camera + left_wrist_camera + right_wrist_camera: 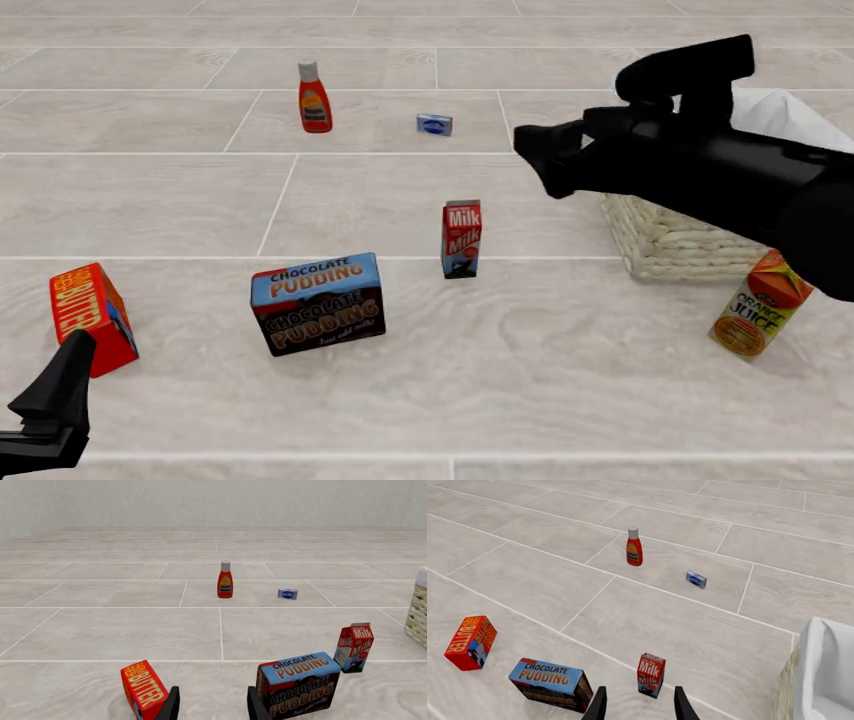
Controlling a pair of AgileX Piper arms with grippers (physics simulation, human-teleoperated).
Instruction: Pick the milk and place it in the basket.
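Observation:
The milk (462,240) is a small red carton standing upright on the tiled floor, just left of the basket (674,245), a cream wicker basket with white cloth lining. My right gripper (545,160) hangs open and empty above the floor, behind and to the right of the milk. In the right wrist view the milk (650,675) stands just beyond the open gripper (639,707), and the basket (820,680) is at the edge. My left gripper (54,400) is open and empty at the near left. In the left wrist view (212,705) the milk (353,647) stands off to one side.
A chocolate pudding box (318,303) stands left of the milk. A red butter box (91,318) is by the left gripper. An orange juice carton (758,305) stands in front of the basket. A red sauce bottle (314,98) and a small blue box (434,124) are farther back.

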